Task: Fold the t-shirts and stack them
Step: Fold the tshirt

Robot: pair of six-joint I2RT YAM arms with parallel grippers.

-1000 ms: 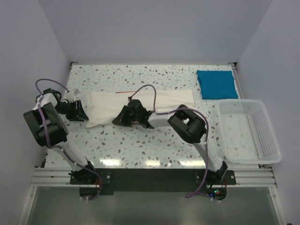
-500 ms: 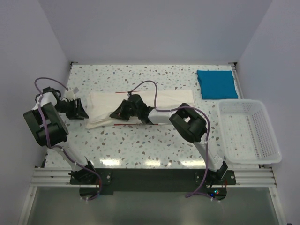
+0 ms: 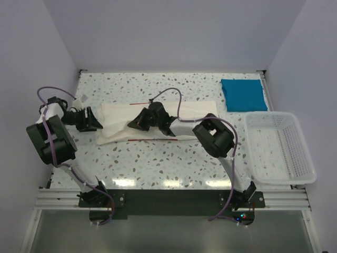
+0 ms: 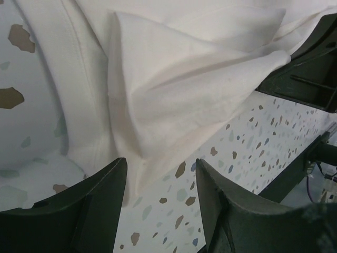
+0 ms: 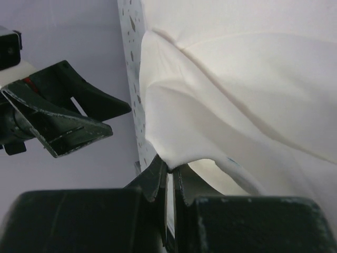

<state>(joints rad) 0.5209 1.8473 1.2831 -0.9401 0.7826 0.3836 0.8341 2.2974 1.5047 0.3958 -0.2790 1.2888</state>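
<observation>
Across the middle of the speckled terrazzo table [image 3: 158,163] I see the cream-white cloth t-shirt [image 3: 118,118] lying in a long rumpled band. My right gripper [image 5: 169,171] is clenched on a raised fold of it. My left gripper [image 4: 158,190] is released, fingers apart at the shirt's left end. The folded teal-blue cloth t-shirt [image 3: 243,95] lies well apart in the far right corner.
</observation>
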